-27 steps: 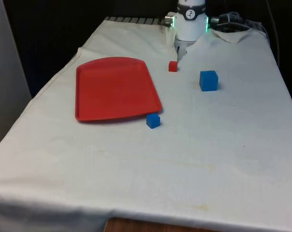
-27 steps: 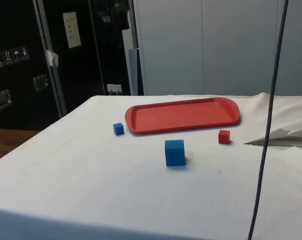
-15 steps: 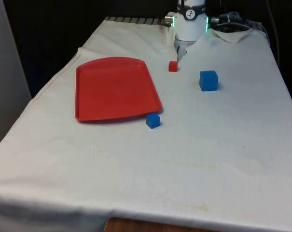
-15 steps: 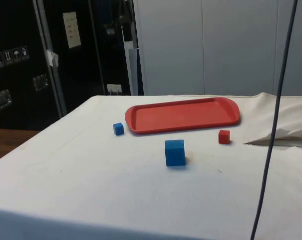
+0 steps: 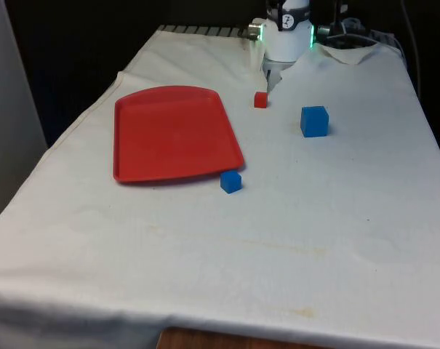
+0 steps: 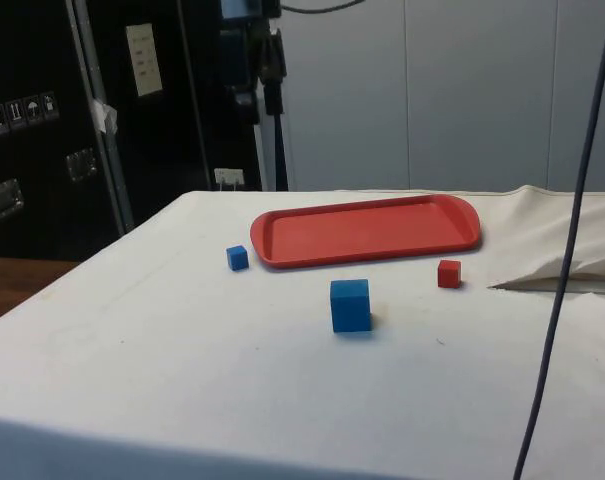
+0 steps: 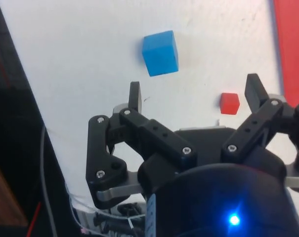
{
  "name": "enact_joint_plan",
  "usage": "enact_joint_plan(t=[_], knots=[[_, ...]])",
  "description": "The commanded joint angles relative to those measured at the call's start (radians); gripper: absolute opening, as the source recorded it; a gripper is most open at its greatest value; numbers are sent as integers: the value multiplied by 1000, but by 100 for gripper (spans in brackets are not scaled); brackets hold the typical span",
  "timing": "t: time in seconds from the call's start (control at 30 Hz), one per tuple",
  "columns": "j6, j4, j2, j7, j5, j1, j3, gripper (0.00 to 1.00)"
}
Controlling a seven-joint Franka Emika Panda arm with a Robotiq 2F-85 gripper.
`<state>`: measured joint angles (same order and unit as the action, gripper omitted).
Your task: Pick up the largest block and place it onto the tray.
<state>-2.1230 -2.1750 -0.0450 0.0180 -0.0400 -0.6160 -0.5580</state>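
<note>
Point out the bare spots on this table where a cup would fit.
The cloth in front of the small blue block is bare to the near edge. The red tray holds nothing. It is tighter between the large blue block, the red block and the tray's edge.

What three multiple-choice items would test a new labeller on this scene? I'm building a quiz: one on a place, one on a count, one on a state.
1. The small blue block lies:
A. on the tray
B. on the cloth by the tray's corner
C. atop the red block

2. Blocks on the table:
A. two
B. three
C. five

3. The gripper is:
A. open, holding nothing
B. shut on the red block
C. shut on the tray

Answers: 1 B, it sits just off the red tray. 2 B, large blue block, small blue, red block. 3 A, its fingers stand apart above the table.
</note>
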Motion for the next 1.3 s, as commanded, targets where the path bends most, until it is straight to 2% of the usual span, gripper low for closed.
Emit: enact_joint_plan(t=[0.0, 0.3, 0.33, 0.37, 0.57, 0.6, 0.63, 0.9, 0.93, 1.03, 1.17, 1.2, 1.27], knots=[[-25, -25, -18, -14, 19, 0, 3, 100], [-93, -122, -53, -14, 37, 2, 6, 100], [-79, -115, -48, 0, 22, 0, 4, 100], [-99, -130, -55, -13, 38, 2, 6, 100], [-146, -181, -59, -8, 35, 2, 5, 100], [-126, -167, -52, 1, 24, 1, 4, 100], [-153, -188, -59, -7, 35, 3, 5, 100], [-226, -247, -58, -6, 32, 1, 9, 100], [-208, -237, -52, 3, 24, 1, 7, 100], [-270, -273, -57, -8, 30, 1, 16, 100], [-308, -296, -55, -12, 28, 1, 25, 100], [-293, -290, -52, -3, 24, 1, 23, 100], [-325, -305, -54, -14, 29, 1, 29, 100]])
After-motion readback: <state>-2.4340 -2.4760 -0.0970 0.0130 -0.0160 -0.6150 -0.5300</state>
